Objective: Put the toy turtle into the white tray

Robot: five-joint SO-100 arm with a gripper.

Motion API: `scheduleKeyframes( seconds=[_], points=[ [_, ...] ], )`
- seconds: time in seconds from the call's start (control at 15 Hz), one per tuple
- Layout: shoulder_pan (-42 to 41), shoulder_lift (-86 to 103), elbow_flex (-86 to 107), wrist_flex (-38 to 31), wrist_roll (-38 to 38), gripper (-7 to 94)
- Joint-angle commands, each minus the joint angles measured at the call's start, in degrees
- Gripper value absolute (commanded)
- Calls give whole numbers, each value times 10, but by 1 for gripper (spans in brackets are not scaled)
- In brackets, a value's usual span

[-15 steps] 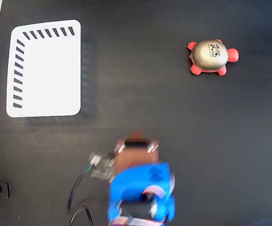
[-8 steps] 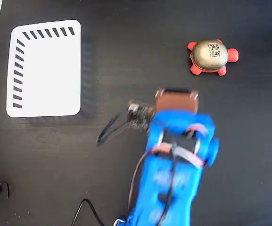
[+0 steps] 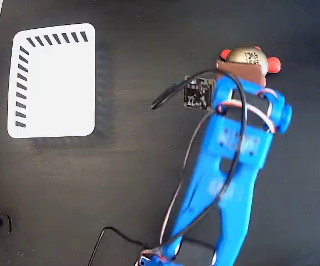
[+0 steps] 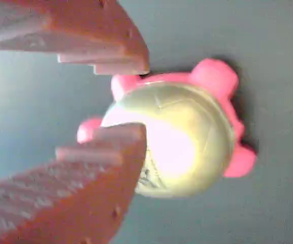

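Reaching step: the pincer (image 4: 145, 96) hangs open over the toy turtle (image 4: 184, 140); next, lower and close, then carry to the white tray (image 3: 54, 83).

Blue arm (image 3: 232, 166), black cables, seemingly reddish-brown fingers (image 4: 75, 183).

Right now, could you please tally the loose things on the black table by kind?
Toy turtle: 1
White tray: 1
Total: 2
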Motion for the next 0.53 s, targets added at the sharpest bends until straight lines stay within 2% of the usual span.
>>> scheduleKeyframes(
  seconds=[0.0, 0.2, 0.47],
  points=[
    [23, -19, -123, 25, -29, 14],
    [33, -72, -165, 28, -83, 22],
    [38, -143, -219, 16, -107, 37]
  ],
)
